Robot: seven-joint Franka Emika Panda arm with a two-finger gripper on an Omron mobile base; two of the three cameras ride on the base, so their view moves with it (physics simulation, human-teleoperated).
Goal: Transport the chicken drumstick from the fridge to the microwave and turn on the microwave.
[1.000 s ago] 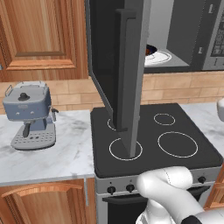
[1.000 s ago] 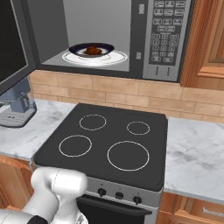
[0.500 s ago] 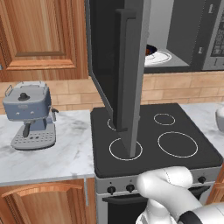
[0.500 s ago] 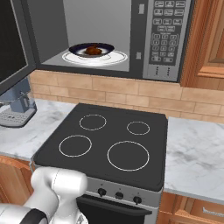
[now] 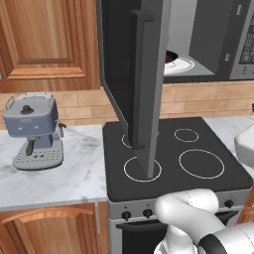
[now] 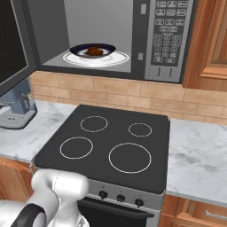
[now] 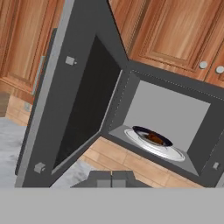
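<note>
We see the microwave (image 6: 111, 37) with its door (image 5: 136, 84) swung wide open above the stove (image 6: 108, 146). The chicken drumstick (image 6: 94, 51) sits in a dark bowl (image 6: 93, 49) on the white turntable plate (image 6: 95, 58) inside the cavity, at about 11 o'clock in the right base view. The keypad (image 6: 167, 37) is at 3 o'clock of the cavity. In the hand view, the tool (image 7: 112, 178) sits at 6 o'clock, its tips pressed together and holding nothing, well apart from the microwave, with the drumstick at about 3 o'clock. A blue-grey coffee machine (image 5: 33, 130) stands on the marble bench (image 5: 64, 168) at 9 o'clock of the stove.
</note>
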